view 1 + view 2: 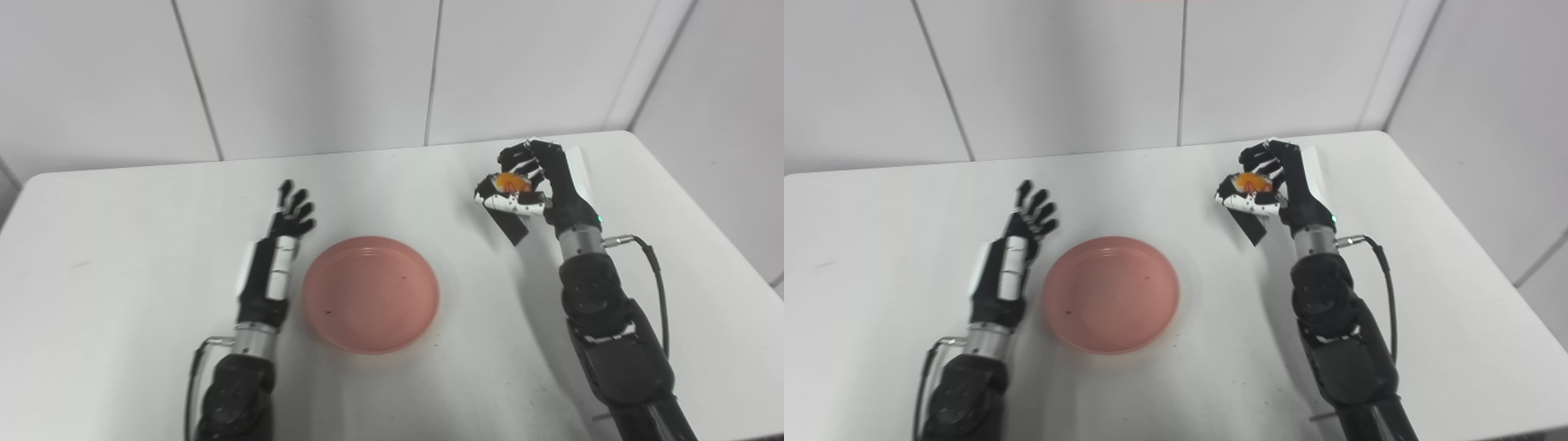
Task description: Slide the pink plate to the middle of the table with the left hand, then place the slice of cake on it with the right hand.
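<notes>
Where white wall (306, 73) meets white table (122, 294) — pink plate (370, 294) central.

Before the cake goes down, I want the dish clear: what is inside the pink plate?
Nothing sits inside the pink plate, only a few tiny dark specks on its floor. The slice of cake is off to the right, held in the right robot hand. The table beneath the plate is covered.

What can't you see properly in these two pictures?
- The slice of cake: in both views the right hand wraps around it, so only an orange top and a dark side show; its shape is hidden.
- The white back of that hand: mostly hidden in both views.
- The dark specks on the pink plate: too small to identify.
- Both arms: cut off by the bottom edge.
</notes>
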You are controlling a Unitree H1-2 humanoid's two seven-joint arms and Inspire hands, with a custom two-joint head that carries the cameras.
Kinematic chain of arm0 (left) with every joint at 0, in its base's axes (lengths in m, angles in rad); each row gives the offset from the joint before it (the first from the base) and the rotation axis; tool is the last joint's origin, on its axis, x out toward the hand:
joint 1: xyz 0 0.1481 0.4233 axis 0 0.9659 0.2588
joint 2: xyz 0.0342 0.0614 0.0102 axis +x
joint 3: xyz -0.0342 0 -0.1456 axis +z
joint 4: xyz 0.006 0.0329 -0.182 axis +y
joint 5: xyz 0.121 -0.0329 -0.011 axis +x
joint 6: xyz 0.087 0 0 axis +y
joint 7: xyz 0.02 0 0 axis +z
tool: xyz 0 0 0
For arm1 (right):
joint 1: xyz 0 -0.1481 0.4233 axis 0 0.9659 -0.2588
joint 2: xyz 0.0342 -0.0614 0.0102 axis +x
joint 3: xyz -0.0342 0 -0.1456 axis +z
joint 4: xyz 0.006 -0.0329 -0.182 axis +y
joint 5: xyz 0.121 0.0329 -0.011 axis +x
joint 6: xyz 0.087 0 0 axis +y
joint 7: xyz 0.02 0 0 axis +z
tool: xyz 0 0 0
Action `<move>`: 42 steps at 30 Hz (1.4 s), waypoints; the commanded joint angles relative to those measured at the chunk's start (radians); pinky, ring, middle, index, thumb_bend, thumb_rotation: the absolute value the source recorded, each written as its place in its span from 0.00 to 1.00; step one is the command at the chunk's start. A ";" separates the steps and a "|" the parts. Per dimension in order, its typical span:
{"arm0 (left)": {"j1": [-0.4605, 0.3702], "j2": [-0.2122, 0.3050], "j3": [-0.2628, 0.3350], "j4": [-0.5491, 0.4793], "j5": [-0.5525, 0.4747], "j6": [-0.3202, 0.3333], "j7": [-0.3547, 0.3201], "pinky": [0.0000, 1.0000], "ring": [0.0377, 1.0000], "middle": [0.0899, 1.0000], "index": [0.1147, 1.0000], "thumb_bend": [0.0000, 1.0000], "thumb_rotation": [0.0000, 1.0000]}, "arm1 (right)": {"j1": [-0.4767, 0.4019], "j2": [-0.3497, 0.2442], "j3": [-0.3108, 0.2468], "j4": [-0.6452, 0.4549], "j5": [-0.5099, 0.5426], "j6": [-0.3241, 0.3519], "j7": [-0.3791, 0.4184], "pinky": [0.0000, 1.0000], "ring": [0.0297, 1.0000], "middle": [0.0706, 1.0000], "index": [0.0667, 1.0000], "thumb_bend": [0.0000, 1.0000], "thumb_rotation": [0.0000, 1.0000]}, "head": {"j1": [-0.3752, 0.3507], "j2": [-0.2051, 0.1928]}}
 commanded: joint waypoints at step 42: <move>0.098 -0.044 -0.009 0.031 -0.023 0.088 0.034 0.95 1.00 1.00 1.00 0.60 1.00 | -0.098 0.150 0.294 0.252 -0.199 -0.286 0.124 0.20 0.35 0.41 0.47 0.51 0.00 | 0.096 -0.027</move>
